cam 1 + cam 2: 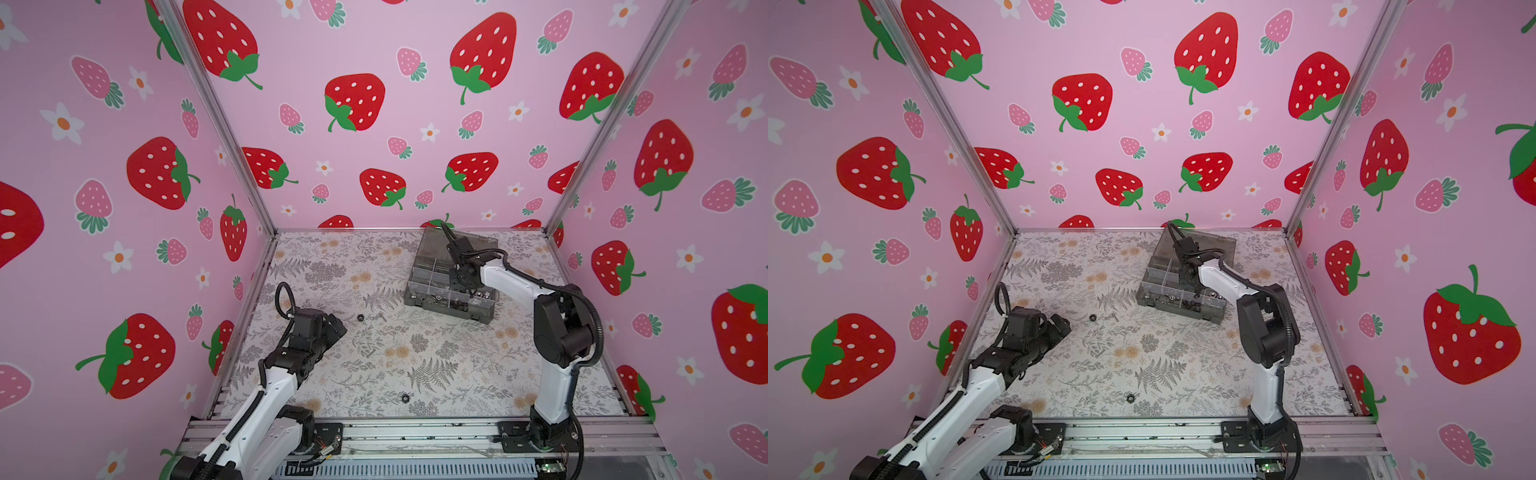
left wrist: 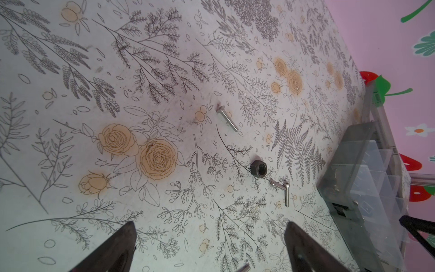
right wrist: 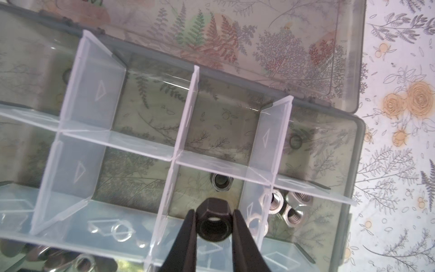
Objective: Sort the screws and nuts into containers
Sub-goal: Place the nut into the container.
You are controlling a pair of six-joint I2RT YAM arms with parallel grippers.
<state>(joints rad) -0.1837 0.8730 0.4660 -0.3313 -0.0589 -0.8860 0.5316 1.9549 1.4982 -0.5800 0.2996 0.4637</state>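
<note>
right gripper point(image 3: 214, 213) clamped on black metal hex nut point(image 3: 213, 226), over grey plastic compartment point(image 3: 195, 188) holding dark hex nut point(image 3: 221, 184); left gripper point(image 2: 210, 225) jaws apart.

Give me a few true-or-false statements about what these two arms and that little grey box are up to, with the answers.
1. The right gripper pinches a black hex nut above the organiser box. True.
2. The left gripper is clamped on a screw. False: its jaws stand wide open, empty.
3. The organiser box is closed. False: its lid is folded open.
4. A loose black nut and a silver screw lie on the table. True.
</note>
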